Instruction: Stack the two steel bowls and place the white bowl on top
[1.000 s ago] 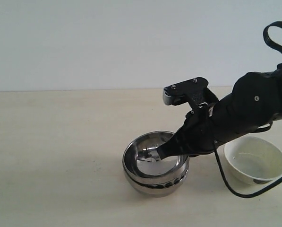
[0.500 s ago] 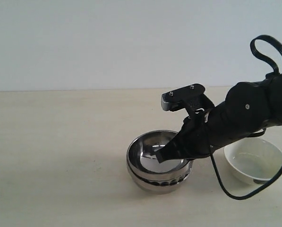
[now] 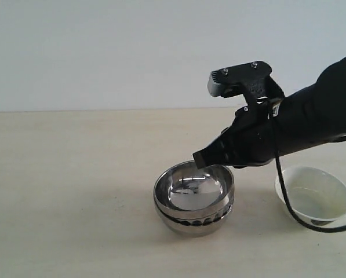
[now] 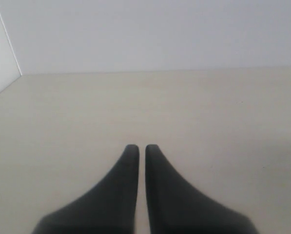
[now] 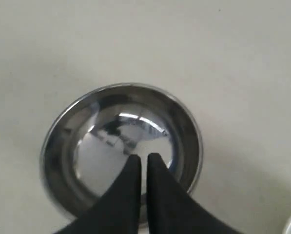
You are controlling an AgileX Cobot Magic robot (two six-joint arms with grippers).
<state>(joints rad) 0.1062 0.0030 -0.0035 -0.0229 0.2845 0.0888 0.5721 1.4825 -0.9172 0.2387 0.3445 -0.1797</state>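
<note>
The two steel bowls (image 3: 193,197) stand nested on the table, the smooth one (image 5: 121,146) sitting inside the dimpled one (image 3: 193,223). My right gripper (image 3: 199,158) hangs just above their right rim, shut with nothing between its fingers; the wrist view has its tips (image 5: 142,159) over the bowl's inside. The white bowl (image 3: 313,196) stands alone to the right of the stack, under the right arm, with a dark mark at its base. My left gripper (image 4: 138,148) is shut over bare table and does not appear in the exterior view.
The pale wooden table (image 3: 68,174) stretches to the left of the stack. A black cable (image 3: 288,202) from the right arm loops down in front of the white bowl. A white wall (image 3: 103,52) closes the back.
My right gripper has lifted out of the steel bowls and risen above their rim. The stack has shifted slightly on the table and now stands free.
</note>
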